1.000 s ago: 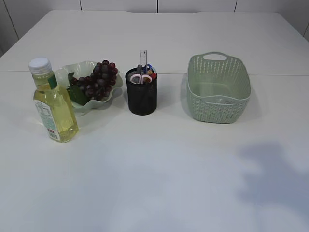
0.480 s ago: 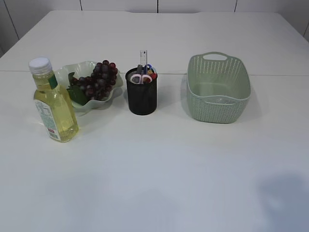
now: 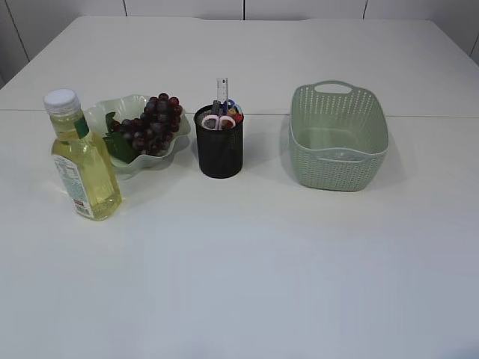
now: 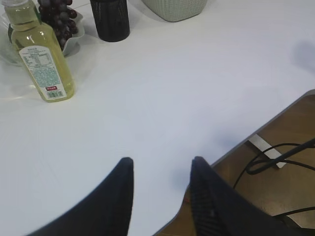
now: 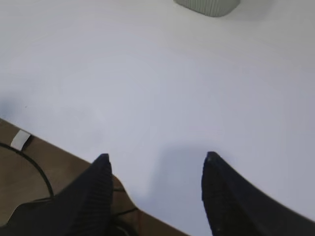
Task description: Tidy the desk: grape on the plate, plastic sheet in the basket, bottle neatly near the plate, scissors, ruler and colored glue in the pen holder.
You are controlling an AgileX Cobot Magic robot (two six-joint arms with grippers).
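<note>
A bunch of dark grapes (image 3: 153,123) lies on the pale green plate (image 3: 102,114) at the left. The yellow oil bottle (image 3: 82,161) stands upright just in front of the plate. The black mesh pen holder (image 3: 220,146) holds pink-handled scissors (image 3: 218,122), a clear ruler (image 3: 221,91) and colored glue (image 3: 236,114). The green basket (image 3: 338,138) stands at the right; a plastic sheet does not show clearly inside it. Neither arm appears in the exterior view. My left gripper (image 4: 162,164) hangs open over the table's near edge with nothing in it, and my right gripper (image 5: 157,160) is open there too.
The bottle (image 4: 42,59), grapes (image 4: 59,17) and pen holder (image 4: 110,18) show at the top of the left wrist view. Cables (image 4: 275,157) lie on the brown floor beyond the table edge. The basket's bottom corner (image 5: 206,6) shows in the right wrist view.
The dark shadow on the table's front right has slid off towards the near edge and almost vanished. The objects have not moved.
</note>
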